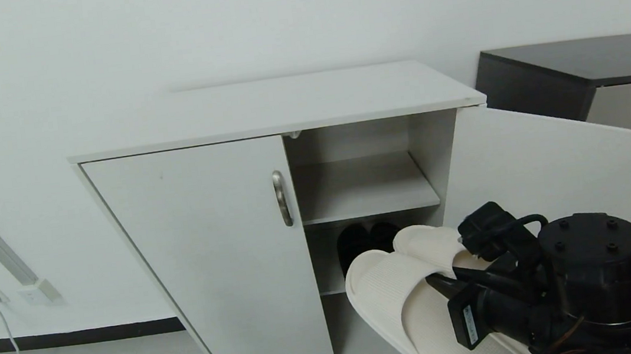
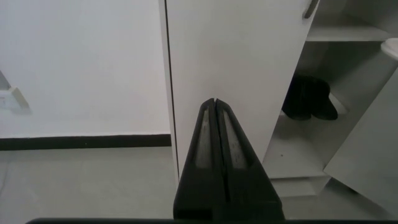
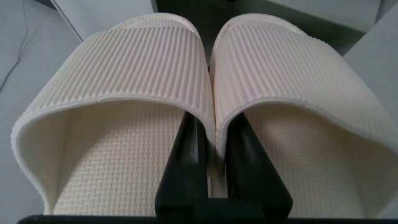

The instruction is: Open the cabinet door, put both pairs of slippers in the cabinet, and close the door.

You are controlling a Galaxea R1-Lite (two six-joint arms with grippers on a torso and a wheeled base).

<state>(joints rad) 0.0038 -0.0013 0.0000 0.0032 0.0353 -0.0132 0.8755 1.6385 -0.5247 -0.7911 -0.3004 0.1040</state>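
- Two cream slippers (image 3: 186, 93) hang side by side in the right pincer (image 3: 214, 134), toes toward the open right half of the cabinet (image 1: 283, 103), just in front of its lower compartments
- Its fingers sit one inside each slipper and pinch the two touching inner walls together
- Both look like light, soft foam with ribbed straps and a textured footbed; I judge them easy to carry but apt to flex and droop at the toes, so the joined inner walls near the strap mouths seem the soundest hold, and a firm squeeze should not harm them
- One pair of black slippers (image 1: 367, 242) stands in the middle compartment, at the front
- Left pincer (image 2: 215, 124) is pressed together on nothing, low before the shut left door (image 1: 200, 255)
- Head view gives the right door (image 1: 558, 167) swung wide and the top shelf; the right wrist view gives the grip itself, which the arm masks from above; the left wrist view gives the bottom compartment beneath the black pair, which the cream pair covers in the head view
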